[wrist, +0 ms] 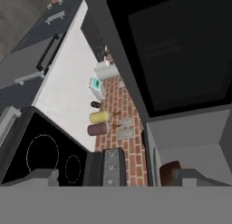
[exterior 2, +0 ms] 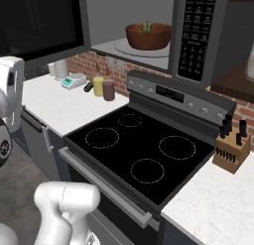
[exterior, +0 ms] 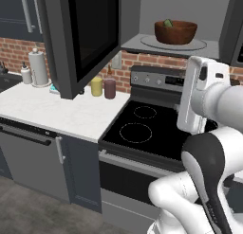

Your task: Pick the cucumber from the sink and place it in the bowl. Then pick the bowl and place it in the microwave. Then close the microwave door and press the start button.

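Observation:
The reddish-brown bowl (exterior: pixel 175 33) (exterior 2: pixel 149 36) stands on the glass turntable inside the open microwave (exterior 2: pixel 196 30), above the stove. The tip of the dark green cucumber (exterior: pixel 168 23) (exterior 2: pixel 147 26) pokes over the bowl's rim. The microwave door (exterior: pixel 90 34) (exterior 2: pixel 39 21) (wrist: pixel 181 51) is swung wide open to the left, over the counter. My hand (exterior: pixel 201 93) hangs right of the door, below and in front of the microwave opening. In the hand view my gripper (wrist: pixel 120 177) is open and holds nothing, and an edge of the bowl (wrist: pixel 169 172) shows low on the right. A dark corner of the sink (exterior: pixel 4 82) shows at the far left.
A black stove top (exterior: pixel 137 124) lies under the microwave. A yellow canister (exterior: pixel 97 86) and a maroon one (exterior: pixel 110 88) stand at the brick wall. A paper towel roll (exterior: pixel 39 67) and a small scale (exterior 2: pixel 73 81) sit on the white counter; a knife block (exterior 2: pixel 232 150) stands right of the stove.

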